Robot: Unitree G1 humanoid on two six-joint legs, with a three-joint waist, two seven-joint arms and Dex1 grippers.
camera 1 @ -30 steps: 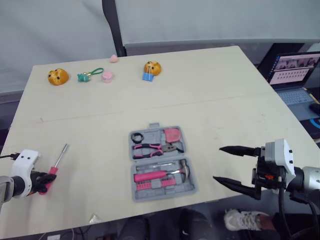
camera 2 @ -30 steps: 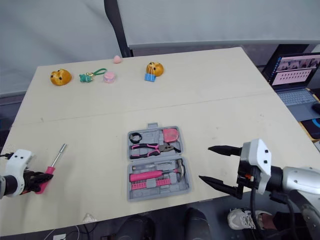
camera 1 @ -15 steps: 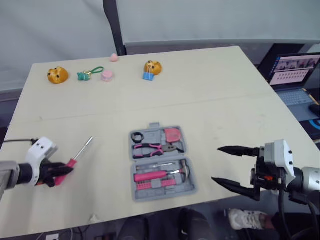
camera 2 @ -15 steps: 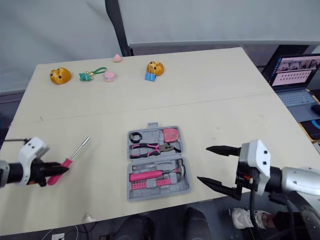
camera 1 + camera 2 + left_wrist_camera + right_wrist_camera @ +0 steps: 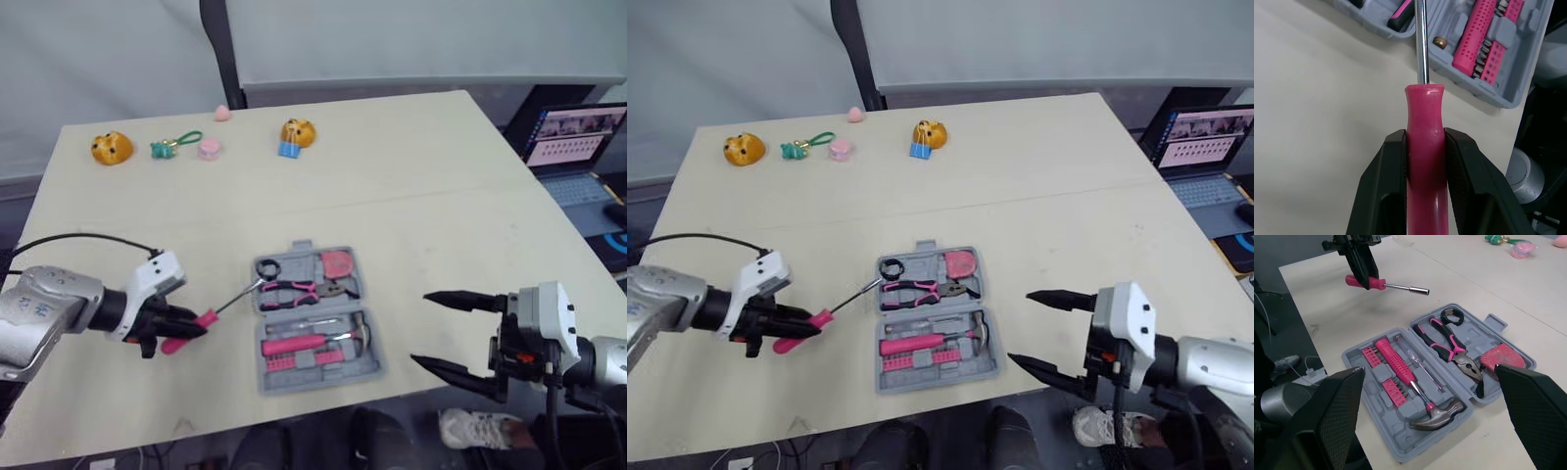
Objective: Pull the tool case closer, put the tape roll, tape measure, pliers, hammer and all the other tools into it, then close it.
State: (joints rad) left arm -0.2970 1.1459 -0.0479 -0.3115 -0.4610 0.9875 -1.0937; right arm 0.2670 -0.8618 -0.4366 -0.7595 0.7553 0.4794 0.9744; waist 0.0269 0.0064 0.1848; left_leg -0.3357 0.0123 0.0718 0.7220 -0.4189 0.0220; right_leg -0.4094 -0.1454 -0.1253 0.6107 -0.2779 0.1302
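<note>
- Brought the screwdriver (image 5: 211, 313) in from the left of the table (image 5: 392, 196), tip at the left rim of the tool case (image 5: 318, 377).
- Held its pink handle clenched in the left gripper (image 5: 181, 331); kept the right gripper (image 5: 419, 328) spread, empty.
- Seemed wise to level the shaft over its slot before release.

Head stereo pair high over the table (image 5: 421, 196); wrist cameras close, tool case (image 5: 333, 375) common to all.

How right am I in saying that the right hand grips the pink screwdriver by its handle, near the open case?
No: it is the left hand that grips the pink screwdriver by its handle, near the open case, as the left wrist view shows.
</note>
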